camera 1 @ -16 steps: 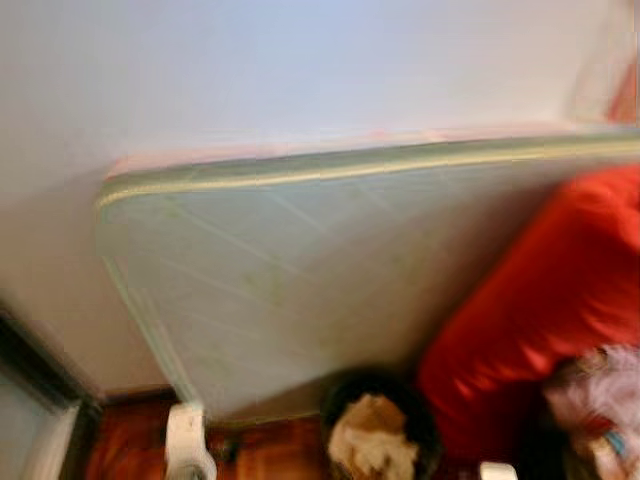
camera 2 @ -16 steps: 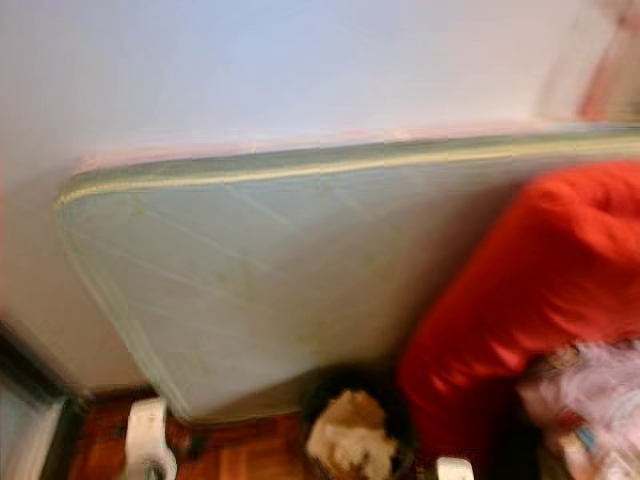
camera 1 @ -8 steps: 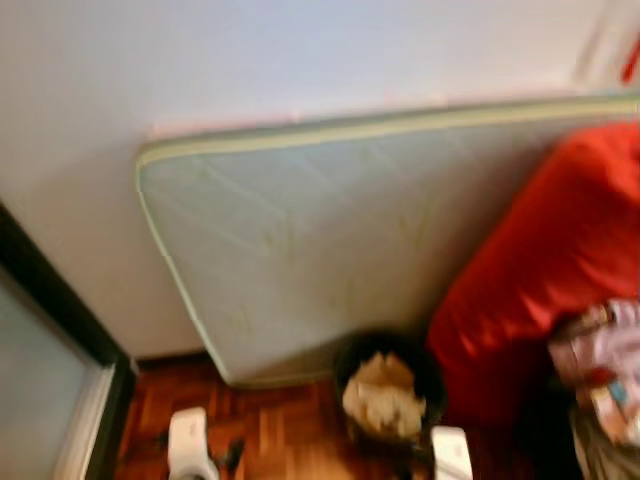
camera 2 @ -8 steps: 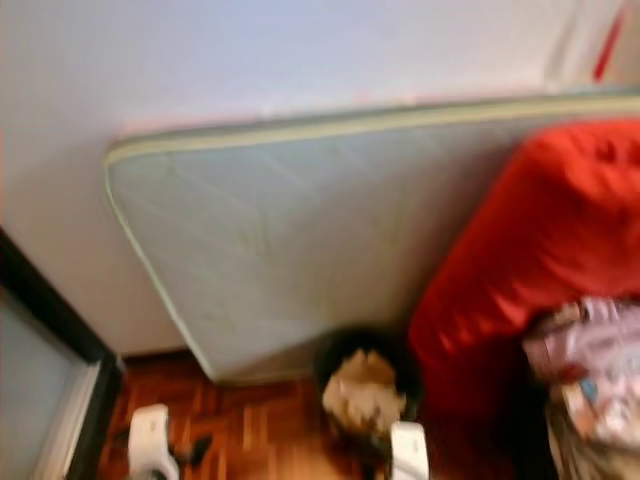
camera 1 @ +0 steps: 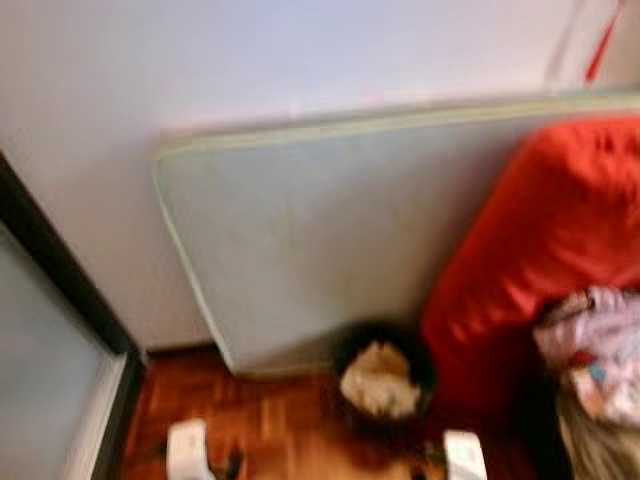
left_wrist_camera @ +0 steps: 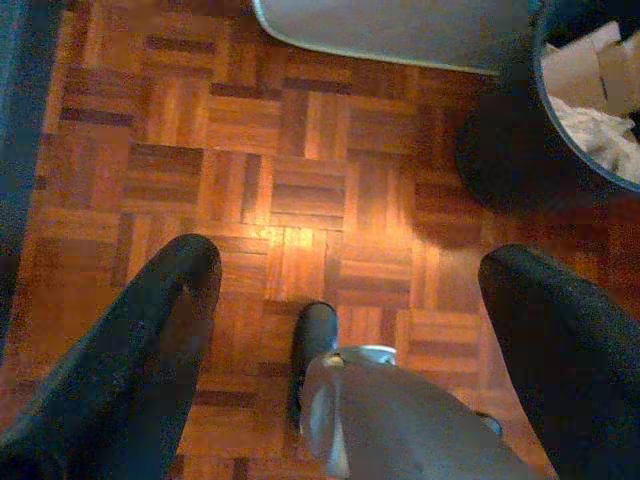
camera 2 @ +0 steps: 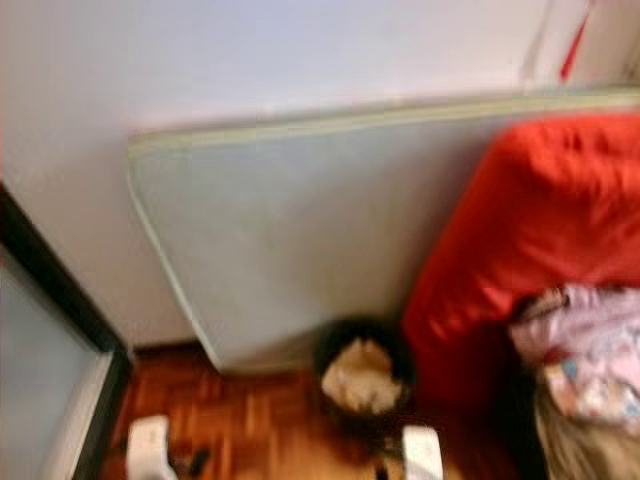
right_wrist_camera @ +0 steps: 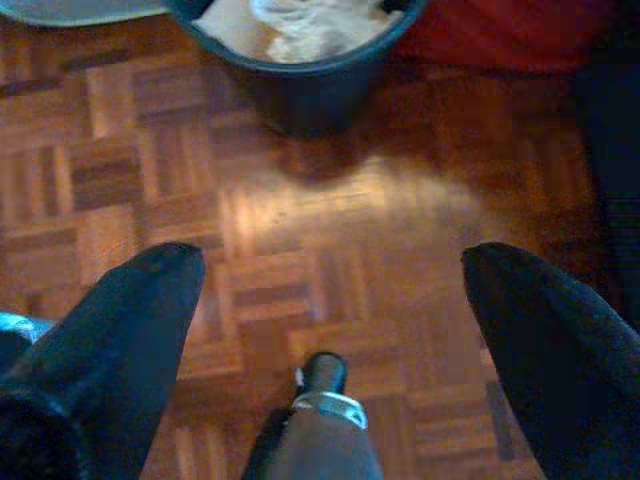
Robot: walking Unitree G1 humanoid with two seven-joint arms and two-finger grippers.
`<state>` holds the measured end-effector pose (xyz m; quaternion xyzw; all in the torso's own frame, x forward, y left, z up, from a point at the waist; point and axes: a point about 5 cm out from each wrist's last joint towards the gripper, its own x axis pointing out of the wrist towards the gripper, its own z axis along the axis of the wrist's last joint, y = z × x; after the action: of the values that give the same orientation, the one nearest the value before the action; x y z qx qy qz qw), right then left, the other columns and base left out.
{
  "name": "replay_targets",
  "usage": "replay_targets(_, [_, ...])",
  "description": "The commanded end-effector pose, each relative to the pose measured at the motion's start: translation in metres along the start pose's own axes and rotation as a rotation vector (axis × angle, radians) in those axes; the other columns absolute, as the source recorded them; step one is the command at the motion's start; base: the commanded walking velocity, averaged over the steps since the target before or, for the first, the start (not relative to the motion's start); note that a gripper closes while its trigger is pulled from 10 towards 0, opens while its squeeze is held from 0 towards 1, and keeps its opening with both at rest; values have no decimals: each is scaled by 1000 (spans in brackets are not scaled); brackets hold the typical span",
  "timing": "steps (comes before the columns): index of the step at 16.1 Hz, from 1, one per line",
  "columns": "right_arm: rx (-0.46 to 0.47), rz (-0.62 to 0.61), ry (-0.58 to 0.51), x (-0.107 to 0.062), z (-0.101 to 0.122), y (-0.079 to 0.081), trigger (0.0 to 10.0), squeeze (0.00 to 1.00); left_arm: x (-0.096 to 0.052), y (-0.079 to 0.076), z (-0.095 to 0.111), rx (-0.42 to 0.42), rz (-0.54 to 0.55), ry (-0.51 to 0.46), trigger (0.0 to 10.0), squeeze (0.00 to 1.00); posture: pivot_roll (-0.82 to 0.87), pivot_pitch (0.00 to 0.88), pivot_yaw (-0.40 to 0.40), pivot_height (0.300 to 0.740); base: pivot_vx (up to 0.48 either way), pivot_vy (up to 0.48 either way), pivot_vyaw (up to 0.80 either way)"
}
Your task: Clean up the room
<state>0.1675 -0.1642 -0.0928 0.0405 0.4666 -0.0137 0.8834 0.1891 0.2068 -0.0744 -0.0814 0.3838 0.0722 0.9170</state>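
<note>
My left gripper point(left_wrist_camera: 345, 300) hangs over the parquet floor point(left_wrist_camera: 200, 150), fingers point(left_wrist_camera: 150, 340) spread wide, nothing between them, touching nothing. Through the gap I see bare wood blocks, and the bin point(left_wrist_camera: 590, 100) sits off by one finger, paper scraps inside it.

Out at my far left, a dark door frame point(camera 1: 60, 270) runs down to the floor with a pale grey panel beside it. Next along, a pale green mattress point(camera 1: 330, 240) stands on its edge, leaning against the white wall point(camera 1: 250, 60); its lower corner comes down to the wood. The head views are blurred, so fine detail is lost.

In the middle, the black bin point(camera 1: 385, 375) stands on the floor just in front of the mattress, touching or nearly touching the red beanbag point(camera 1: 550, 230) to its right. Crumpled tan and white paper fills it close to the rim. The tops of my two pale arms show at the bottom edge, one either side of the bin.

My right gripper point(right_wrist_camera: 330, 290) is the same story: fingers point(right_wrist_camera: 120, 330) wide apart, empty, hovering above the parquet, with the bin near the fingertips and red fabric beside it.

Far right, a heap of pink and patterned clothes point(camera 1: 595, 350) lies against the beanbag's lower side.
</note>
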Motion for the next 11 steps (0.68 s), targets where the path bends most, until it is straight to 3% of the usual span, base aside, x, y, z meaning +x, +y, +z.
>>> replay_targets(1, [4, 29, 1, 1, 1, 9, 10000, 0, 2, -5, 4, 10, -13, -6, 10000, 0, 53, 0, -19, 740, 0, 0, -800])
replay_targets(5, [2, 35, 7, 0, -1, 5, 10000, 0, 2, -6, 5, -6, -28, -9, 10000, 0, 55, 0, -19, 740, 0, 0, -800])
replay_targets(6, [2, 36, 8, 0, -1, 5, 10000, 0, 3, -6, 6, 24, -24, -13, 10000, 0, 55, 0, -21, 740, 0, 0, -788])
replay_targets(9, [1, 36, 9, 0, 0, 4, 10000, 0, 3, -6, 7, 36, -21, -9, 10000, 0, 51, 0, -19, 740, 0, -471, -788])
replay_targets(11, [3, 36, 9, 0, 0, 4, 10000, 0, 4, -5, 9, 22, -16, -12, 10000, 0, 48, 0, -13, 740, 0, 0, -781])
